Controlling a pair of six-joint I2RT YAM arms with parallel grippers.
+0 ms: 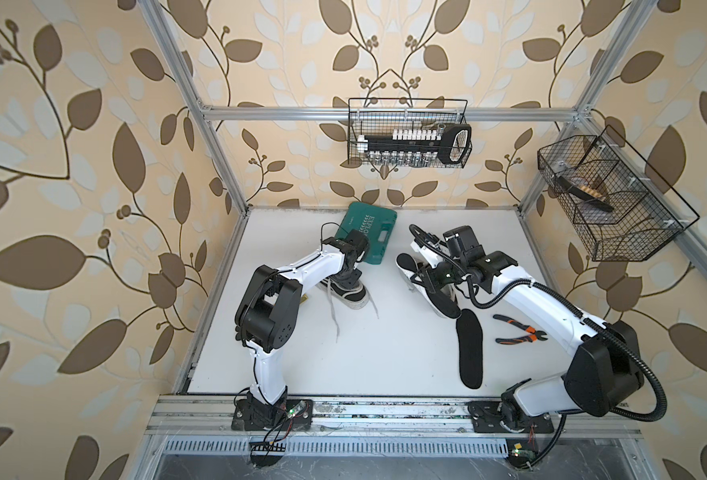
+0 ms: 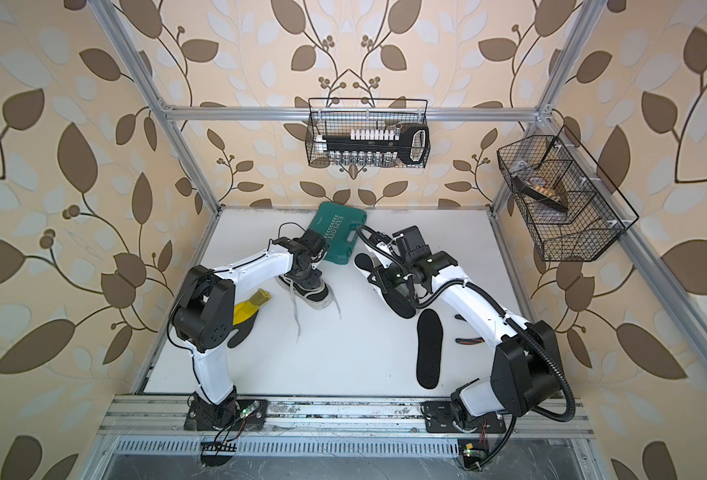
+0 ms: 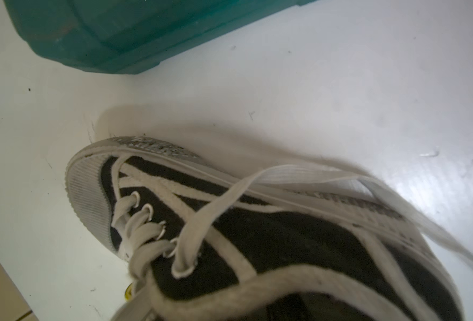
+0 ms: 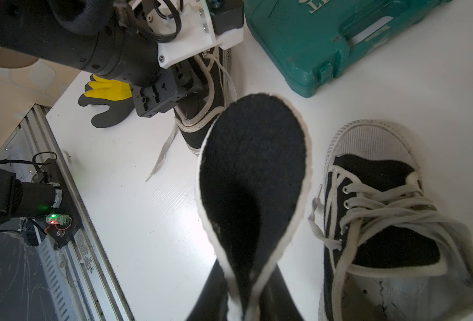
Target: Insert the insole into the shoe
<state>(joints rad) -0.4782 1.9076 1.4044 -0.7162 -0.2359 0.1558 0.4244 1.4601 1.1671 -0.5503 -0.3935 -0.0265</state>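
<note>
The word "EXPLOIT" is read on the green tool case (image 2: 337, 237), which lies at the far edge of the white worktop (image 1: 385, 365). The black, white-edged insole (image 4: 253, 166) is clamped around its middle by the right gripper (image 4: 245, 289) and held over the right sneaker (image 4: 382, 222). The left gripper (image 4: 189, 86) is set at the left sneaker's collar; its grip cannot be told. A second insole (image 1: 469, 349) lies towards the right front corner. Leaf-patterned wallpaper (image 1: 73, 166) is seen behind an aluminium frame (image 1: 385, 113).
</note>
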